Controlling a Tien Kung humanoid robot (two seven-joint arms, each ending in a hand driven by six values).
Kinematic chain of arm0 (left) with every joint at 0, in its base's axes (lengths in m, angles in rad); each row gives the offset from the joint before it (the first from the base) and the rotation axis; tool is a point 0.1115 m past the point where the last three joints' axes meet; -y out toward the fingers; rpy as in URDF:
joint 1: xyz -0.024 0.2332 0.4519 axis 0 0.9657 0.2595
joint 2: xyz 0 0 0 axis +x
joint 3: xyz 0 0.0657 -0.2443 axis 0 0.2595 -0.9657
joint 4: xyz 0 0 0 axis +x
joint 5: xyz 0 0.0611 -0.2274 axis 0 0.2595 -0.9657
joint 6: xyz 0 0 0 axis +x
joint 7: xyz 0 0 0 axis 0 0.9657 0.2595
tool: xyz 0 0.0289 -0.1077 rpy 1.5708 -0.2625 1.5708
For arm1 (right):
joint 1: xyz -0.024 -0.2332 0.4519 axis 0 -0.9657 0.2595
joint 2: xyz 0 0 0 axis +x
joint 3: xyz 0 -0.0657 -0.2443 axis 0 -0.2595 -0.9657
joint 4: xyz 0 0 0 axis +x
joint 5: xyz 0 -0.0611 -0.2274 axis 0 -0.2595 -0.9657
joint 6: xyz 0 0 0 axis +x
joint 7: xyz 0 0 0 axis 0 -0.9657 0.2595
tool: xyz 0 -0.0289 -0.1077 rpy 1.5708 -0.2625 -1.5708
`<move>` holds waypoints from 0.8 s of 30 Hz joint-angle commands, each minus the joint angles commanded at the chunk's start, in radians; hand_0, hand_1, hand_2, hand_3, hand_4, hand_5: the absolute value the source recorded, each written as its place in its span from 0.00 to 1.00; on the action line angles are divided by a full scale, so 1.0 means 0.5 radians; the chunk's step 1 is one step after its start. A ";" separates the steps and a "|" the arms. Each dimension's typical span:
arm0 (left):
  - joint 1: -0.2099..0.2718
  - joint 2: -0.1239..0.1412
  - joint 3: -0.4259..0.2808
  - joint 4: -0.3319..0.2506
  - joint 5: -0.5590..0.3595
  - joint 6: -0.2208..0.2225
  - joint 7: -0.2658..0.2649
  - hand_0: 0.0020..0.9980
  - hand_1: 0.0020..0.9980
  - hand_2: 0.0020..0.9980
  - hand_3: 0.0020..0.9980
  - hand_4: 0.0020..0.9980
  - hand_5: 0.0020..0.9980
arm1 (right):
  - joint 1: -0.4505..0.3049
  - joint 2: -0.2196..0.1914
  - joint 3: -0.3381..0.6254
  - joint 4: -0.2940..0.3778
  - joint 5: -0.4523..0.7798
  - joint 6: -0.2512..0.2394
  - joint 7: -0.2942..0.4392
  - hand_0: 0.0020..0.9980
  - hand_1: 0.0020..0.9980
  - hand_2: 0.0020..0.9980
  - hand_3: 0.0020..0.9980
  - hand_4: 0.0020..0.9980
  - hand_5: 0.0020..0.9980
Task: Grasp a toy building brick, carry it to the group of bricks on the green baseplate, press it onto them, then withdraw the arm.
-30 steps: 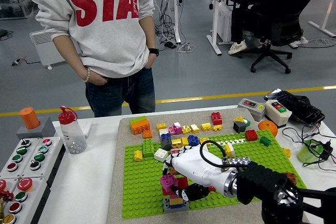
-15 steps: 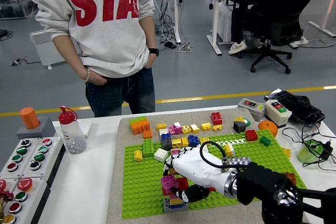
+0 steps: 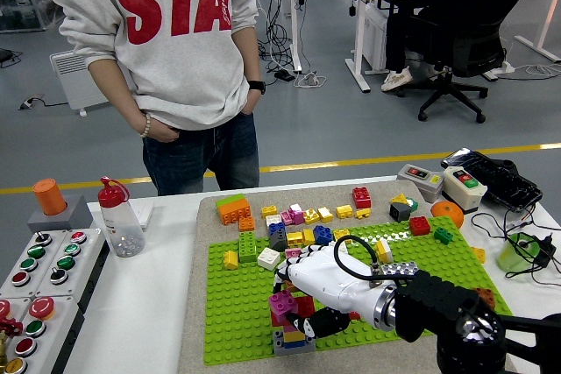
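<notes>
— Where writing is looked for, what can be read?

— Only the large red letters "STA" are made out, on the grey sweatshirt of the person [image 3: 166, 41] stood beyond the right hand [image 3: 320, 282], at the table's far side. The person's hands are kept at the trouser pockets. Nothing legible is seen on the button boxes or the clear bottle [image 3: 118, 219] far to the hand's left.

— How is the hand posed?

— It is brought in from the lower right on a black arm, the white palm laid low over the green baseplate [image 3: 237, 330], the wrist turned so the fingers [image 3: 285, 279] are pointed leftward. They are curled down against the group of bricks [image 3: 291, 317], and a magenta brick [image 3: 281, 303] is seen at the fingertips on top of that stack. Whether it is actually gripped or only touched cannot be told.

— And the other bricks?

— Loose bricks [image 3: 307, 216] in yellow, orange, red, blue and pink are scattered beyond the hand, toward the person. The left arm is not seen.
</notes>
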 joint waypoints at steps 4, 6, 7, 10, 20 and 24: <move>0.001 -0.001 -0.001 0.000 0.002 0.000 0.001 0.65 0.69 0.67 0.58 0.28 1.00 | -0.002 0.001 0.002 0.000 0.003 0.001 -0.003 0.89 0.80 0.89 0.73 0.59 0.29; 0.002 -0.001 -0.001 0.000 0.003 0.001 0.001 0.65 0.69 0.67 0.58 0.28 1.00 | -0.003 0.002 0.002 0.000 0.005 0.002 -0.004 0.89 0.80 0.89 0.73 0.59 0.29; 0.003 -0.001 -0.001 0.000 0.003 0.001 0.001 0.65 0.69 0.67 0.58 0.28 1.00 | -0.003 0.002 0.002 0.000 0.006 0.003 -0.004 0.89 0.80 0.90 0.74 0.59 0.30; 0.004 -0.002 -0.002 0.000 0.006 0.001 0.002 0.65 0.69 0.67 0.58 0.28 1.00 | -0.004 0.002 0.001 0.001 0.010 0.006 -0.005 0.89 0.80 0.90 0.74 0.59 0.30; 0.010 -0.003 -0.004 0.000 0.012 0.002 0.003 0.65 0.69 0.67 0.58 0.28 1.00 | -0.009 0.004 -0.004 0.004 0.018 0.013 -0.011 0.89 0.80 0.92 0.75 0.62 0.32; 0.011 -0.003 -0.004 0.000 0.013 0.003 0.002 0.65 0.69 0.67 0.58 0.28 1.00 | -0.010 0.004 -0.002 0.007 0.019 0.011 -0.013 0.89 0.80 0.92 0.75 0.62 0.32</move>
